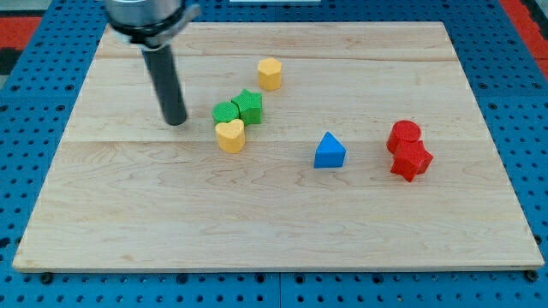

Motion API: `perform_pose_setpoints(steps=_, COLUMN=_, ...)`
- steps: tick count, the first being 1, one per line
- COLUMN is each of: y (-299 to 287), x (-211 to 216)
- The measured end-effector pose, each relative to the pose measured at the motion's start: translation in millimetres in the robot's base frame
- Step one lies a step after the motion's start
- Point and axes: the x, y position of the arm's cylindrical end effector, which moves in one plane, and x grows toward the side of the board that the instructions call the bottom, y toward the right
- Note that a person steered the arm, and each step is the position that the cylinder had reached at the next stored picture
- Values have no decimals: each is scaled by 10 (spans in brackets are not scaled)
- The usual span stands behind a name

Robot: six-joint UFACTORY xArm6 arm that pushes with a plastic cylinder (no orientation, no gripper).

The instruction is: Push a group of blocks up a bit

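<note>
My tip (175, 122) rests on the wooden board (128, 214), left of a cluster of three blocks and apart from them. The cluster holds a green round block (225, 112), a green star block (248, 105) touching its right side, and a yellow heart block (229, 136) just below them. A yellow hexagon block (270, 74) stands alone above and right of the cluster. A blue triangle block (330, 151) lies right of centre. Two red blocks touch at the right: a rounded one (403, 135) above a star-shaped one (411, 161).
The board lies on a blue perforated table (34, 154). The rod's dark mount (145, 17) hangs over the board's top left part.
</note>
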Motion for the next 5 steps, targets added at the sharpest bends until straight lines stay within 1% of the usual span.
perform_pose_setpoints(steps=1, y=159, x=447)
perform_pose_setpoints(steps=2, y=565, x=641)
perform_pose_setpoints(steps=3, y=882, x=605)
perform_pose_setpoints(steps=4, y=1059, x=489)
perform_pose_setpoints(steps=5, y=1076, x=292)
